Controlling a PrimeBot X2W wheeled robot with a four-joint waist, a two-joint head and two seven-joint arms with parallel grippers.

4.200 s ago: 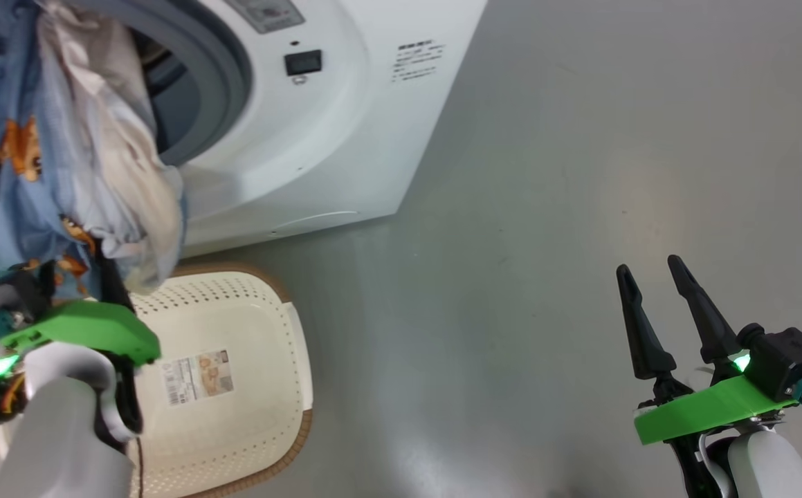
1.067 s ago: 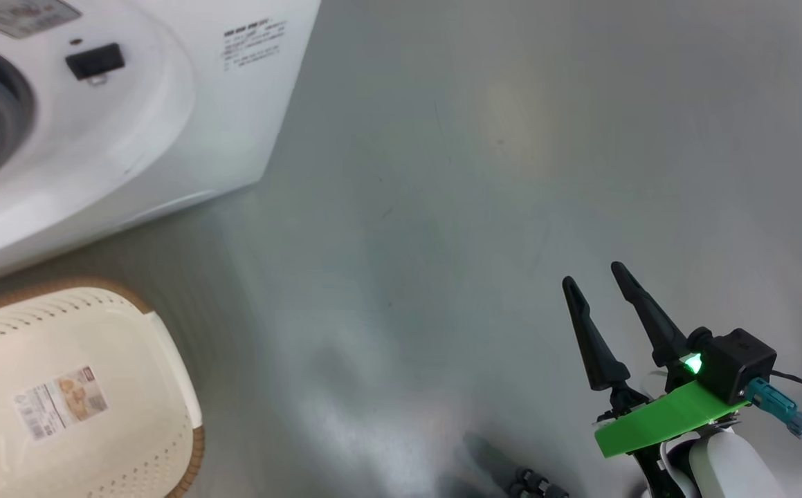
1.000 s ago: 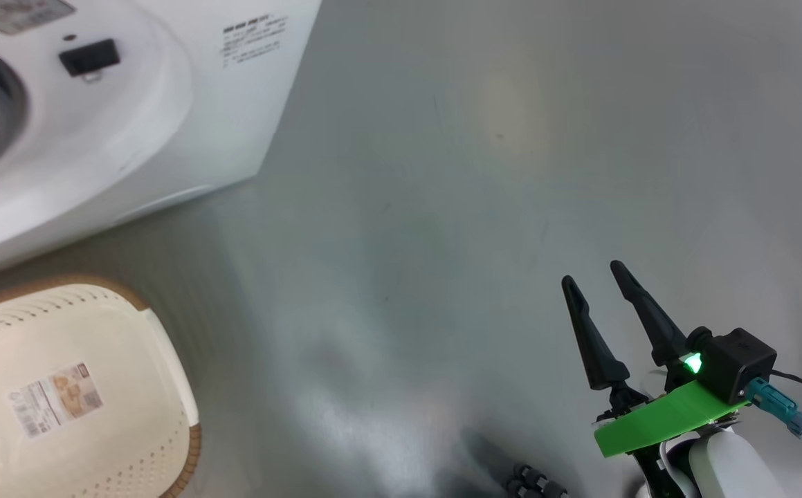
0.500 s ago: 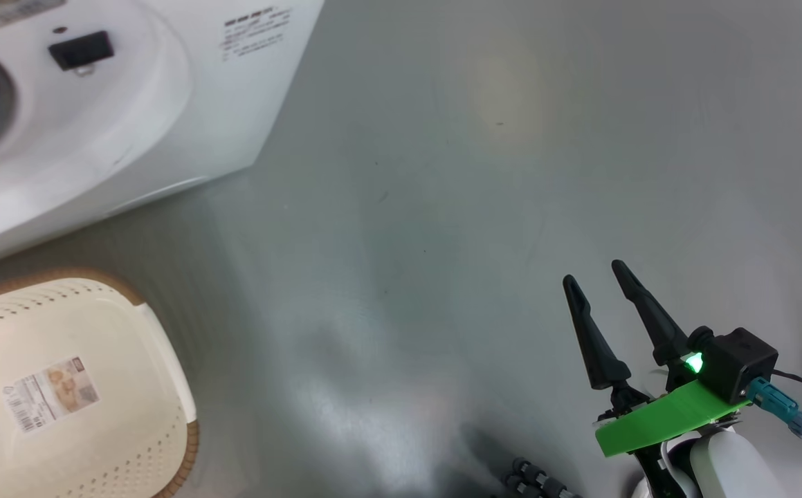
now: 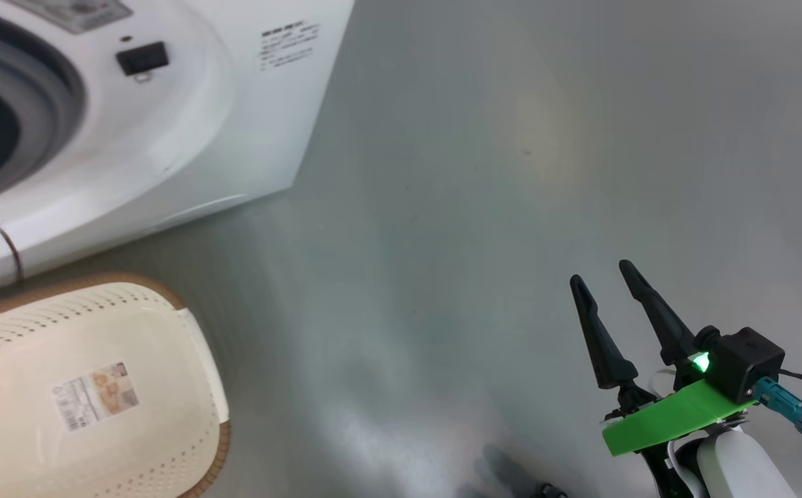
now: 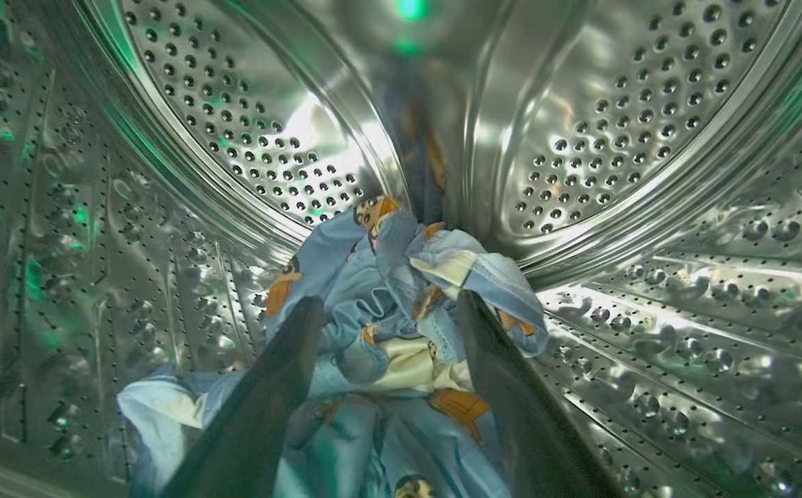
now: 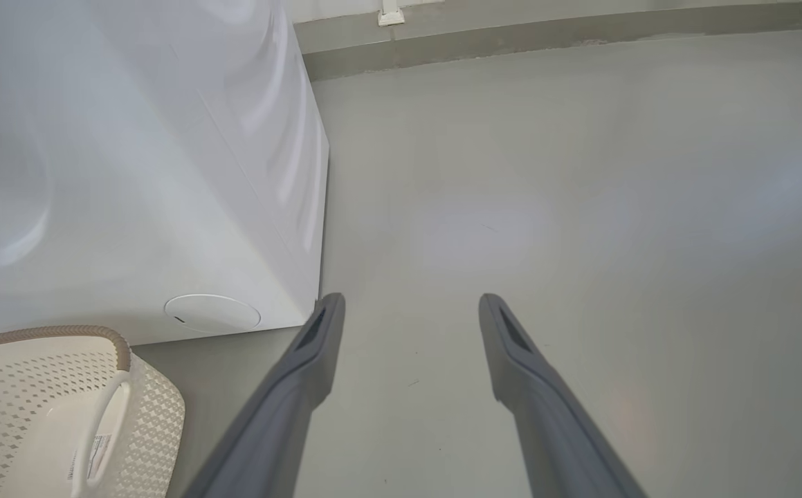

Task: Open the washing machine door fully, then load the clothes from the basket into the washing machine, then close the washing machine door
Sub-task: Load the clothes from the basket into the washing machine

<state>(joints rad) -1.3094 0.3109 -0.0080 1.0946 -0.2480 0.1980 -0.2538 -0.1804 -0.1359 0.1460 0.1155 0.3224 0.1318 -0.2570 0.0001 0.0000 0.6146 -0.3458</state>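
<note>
Jaws of left gripper [image 6: 388, 301] have parted; clothes [image 6: 373, 277] lie in washing machine [image 6: 615, 104].

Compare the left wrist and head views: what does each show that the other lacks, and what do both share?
Left wrist view: the perforated steel drum, the clothes heaped in it, the left claw open with a finger each side of the heap. Head view: the basket with a label sticker on its bottom, the right claw open above the floor. Both: the washing machine, inside in one, white front in the other.
</note>
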